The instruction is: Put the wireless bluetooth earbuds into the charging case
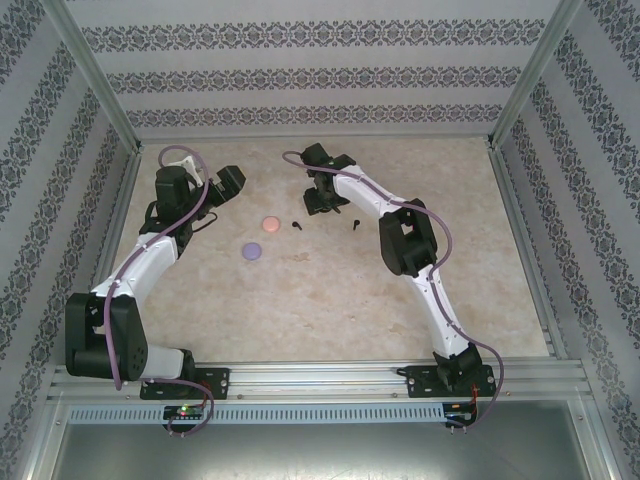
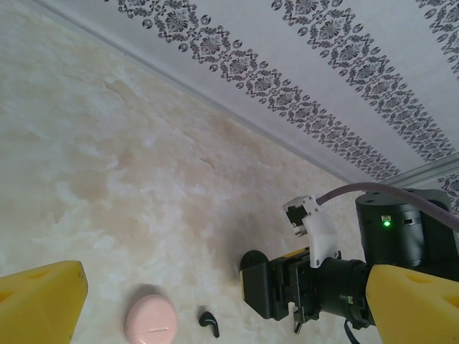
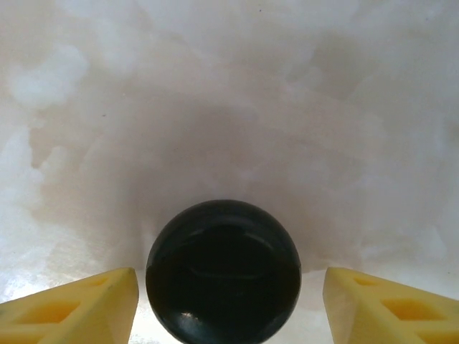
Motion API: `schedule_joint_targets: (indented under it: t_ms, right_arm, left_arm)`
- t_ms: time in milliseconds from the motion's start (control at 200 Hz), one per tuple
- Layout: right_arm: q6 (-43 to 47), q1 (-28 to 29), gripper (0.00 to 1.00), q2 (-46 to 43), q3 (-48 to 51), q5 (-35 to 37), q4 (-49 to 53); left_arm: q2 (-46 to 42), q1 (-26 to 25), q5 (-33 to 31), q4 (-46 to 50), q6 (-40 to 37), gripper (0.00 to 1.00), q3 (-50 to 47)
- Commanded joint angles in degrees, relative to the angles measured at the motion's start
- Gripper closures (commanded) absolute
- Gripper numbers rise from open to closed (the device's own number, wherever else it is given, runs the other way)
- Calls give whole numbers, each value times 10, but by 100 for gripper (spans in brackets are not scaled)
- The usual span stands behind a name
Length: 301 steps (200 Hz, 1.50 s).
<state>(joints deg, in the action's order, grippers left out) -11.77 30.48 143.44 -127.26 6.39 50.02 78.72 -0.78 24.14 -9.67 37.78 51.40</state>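
A round glossy black charging case (image 3: 223, 272) lies closed on the marble table. It sits between the yellow fingers (image 3: 72, 304) of my right gripper (image 3: 229, 287), which is open with a gap on each side. In the left wrist view the same case (image 2: 252, 261) peeks out beside the right gripper (image 2: 287, 287). One black earbud (image 1: 296, 226) lies left of the right gripper (image 1: 322, 200), another (image 1: 356, 222) to its right. My left gripper (image 1: 228, 185) is wide open and holds nothing. Between its fingers (image 2: 36, 301) in the left wrist view lies the first earbud (image 2: 209, 324).
A pink disc-shaped case (image 1: 268, 224) lies closed next to the left earbud, also seen as the pink case (image 2: 150, 319). A pale purple disc (image 1: 252, 251) lies nearer the arms. Patterned walls (image 1: 320, 75) and metal rails enclose the table.
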Motion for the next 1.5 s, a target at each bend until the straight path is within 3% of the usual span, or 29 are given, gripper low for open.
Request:
schedule_joint_targets:
  t_ms: [0, 340, 440, 560, 694, 1069, 1499]
  right_arm:
    - [-6, -7, 33, 14, -20, -7, 6]
    - [-21, -9, 41, 39, -46, -22, 9]
    - [-27, -7, 48, 42, -50, -27, 9]
    - [-39, -5, 63, 38, -47, -33, 11]
    - [-61, -3, 68, -2, -16, -46, -1]
    - [-203, -5, 70, -256, 250, -99, -126]
    - [-488, -38, 70, -543, 589, -46, -278]
  left_arm:
    - [-9, 8, 16, -20, 17, 1, 14]
    - [-12, 8, 18, -9, 18, 1, 14]
    - [-10, 8, 15, -5, 24, 0, 13]
    - [-5, 8, 19, 4, 38, 0, 16]
    - [-2, 7, 37, -2, 48, 0, 8]
    - [13, -35, 78, -120, 54, 0, -88]
    - [112, -192, 67, -365, 33, 0, -150]
